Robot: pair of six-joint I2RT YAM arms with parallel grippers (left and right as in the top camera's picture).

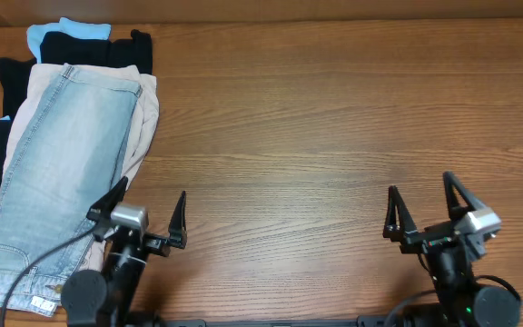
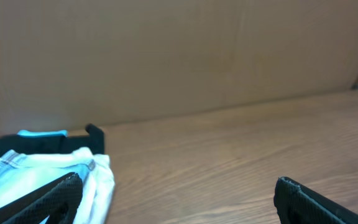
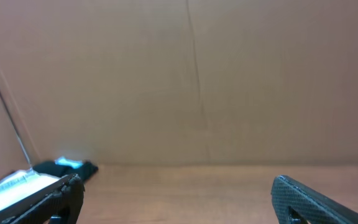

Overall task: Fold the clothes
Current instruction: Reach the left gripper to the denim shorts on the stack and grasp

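The wooden table (image 1: 334,118) stretches ahead of both pincers. The faded denim shorts (image 1: 57,163) lie lengthwise on top of a pile just to the outer left of the left pincer (image 1: 151,193). Under them show beige shorts (image 1: 145,113), and farther ahead a black garment (image 1: 80,45) and a pale-blue garment (image 1: 66,30). The left pincer is spread wide and holds nothing; its outer finger overlaps the denim's edge from above, but contact cannot be told. The right pincer (image 1: 419,184), well apart from the clothes, gapes equally wide and empty
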